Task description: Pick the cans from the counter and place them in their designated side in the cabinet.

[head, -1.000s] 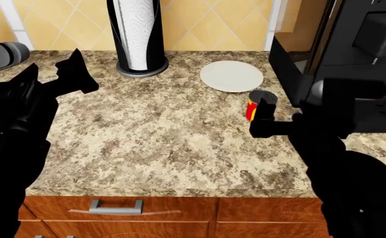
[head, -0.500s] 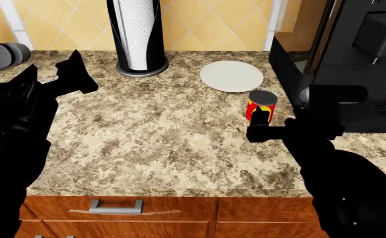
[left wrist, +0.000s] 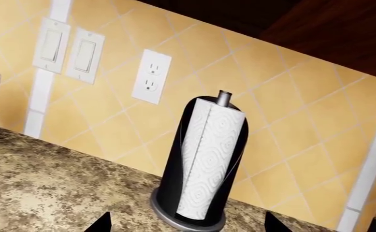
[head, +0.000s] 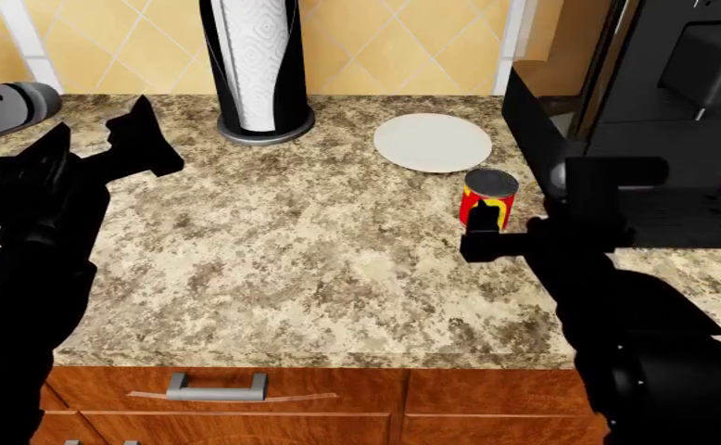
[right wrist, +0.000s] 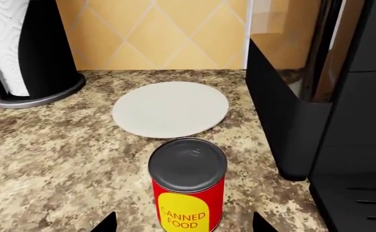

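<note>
The right hand [head: 485, 232] sits with fingers apart just short of the upright red-and-yellow can [right wrist: 188, 186] on the tabletop [head: 298, 241]; the left hand [head: 138, 134] hangs open, well apart.

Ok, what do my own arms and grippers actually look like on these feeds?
Both arms render almost solid black and blocky in the head view. The left arm carries a grey cylindrical joint near its upper end; the right arm shows a small grey disc. No cables or markings visible. In the wrist views only dark pointed jaw tips show.
</note>
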You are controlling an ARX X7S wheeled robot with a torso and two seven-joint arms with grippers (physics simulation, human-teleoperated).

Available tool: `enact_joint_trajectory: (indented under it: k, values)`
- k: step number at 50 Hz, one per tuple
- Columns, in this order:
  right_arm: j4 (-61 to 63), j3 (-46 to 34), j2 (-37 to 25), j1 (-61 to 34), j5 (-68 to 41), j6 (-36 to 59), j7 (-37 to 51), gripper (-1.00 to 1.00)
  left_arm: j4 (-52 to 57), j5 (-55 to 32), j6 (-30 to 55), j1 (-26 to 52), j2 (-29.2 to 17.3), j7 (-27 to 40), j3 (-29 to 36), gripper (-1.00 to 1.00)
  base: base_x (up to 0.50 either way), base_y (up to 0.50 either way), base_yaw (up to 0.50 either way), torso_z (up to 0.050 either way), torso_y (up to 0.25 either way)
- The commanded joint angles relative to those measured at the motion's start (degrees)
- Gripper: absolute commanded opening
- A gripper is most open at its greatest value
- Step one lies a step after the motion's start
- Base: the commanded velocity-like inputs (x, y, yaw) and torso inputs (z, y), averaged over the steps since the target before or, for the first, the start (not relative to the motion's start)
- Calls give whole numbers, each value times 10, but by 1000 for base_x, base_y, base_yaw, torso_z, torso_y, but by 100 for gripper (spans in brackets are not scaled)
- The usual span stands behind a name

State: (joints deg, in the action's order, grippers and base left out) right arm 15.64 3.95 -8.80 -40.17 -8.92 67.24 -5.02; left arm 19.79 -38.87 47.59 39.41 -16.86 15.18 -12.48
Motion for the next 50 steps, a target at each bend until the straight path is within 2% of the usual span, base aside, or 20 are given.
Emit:
enact_joint_trajectory:
  k: [1,50]
  values:
    - [-42,-11,-3,-12,0,-33,-1,100,-6,1,-5,1,-3,1,1,100,0,0,0,0,0]
    - [-190,-48,-13,-44,3,-136,-4,100,-19,1,-19,5,-9,9,7,100,0,0,0,0,0]
